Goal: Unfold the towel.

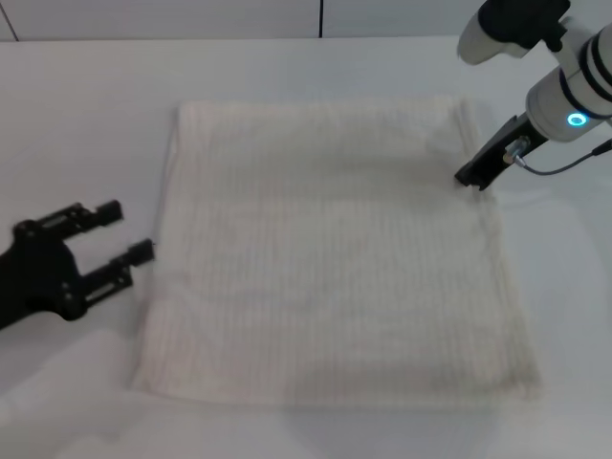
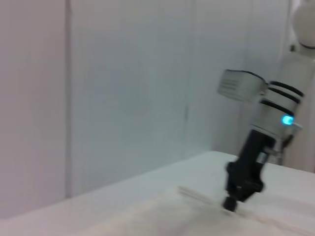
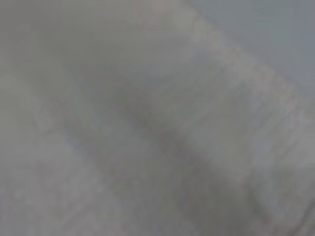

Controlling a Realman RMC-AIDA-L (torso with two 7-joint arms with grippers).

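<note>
Towel (image 1: 330,253) flat mid-counter (image 1: 86,124), looks near fully spread | R pincer (image 1: 471,179) tip on its far-right edge, jaw shut | L pincer (image 1: 129,232) apart, empty, just beside left edge | left: maybe final smoothing.

I am standing by a big white tabletop (image 1: 86,115). It is smooth and plain, and it fills almost all of what the head view shows. The light is soft and even, and the shadows on the white top are only faint and grey.

At the far edge of the tabletop there is a pale wall (image 1: 172,17). A thin dark line (image 1: 319,17) runs straight up it, like a gap between two panels.

From the left wrist view, the wall (image 2: 133,88) looks light grey with a bit of blue. It is made of tall flat panels. A thin seam (image 2: 68,98) goes up and down between two of them.
</note>
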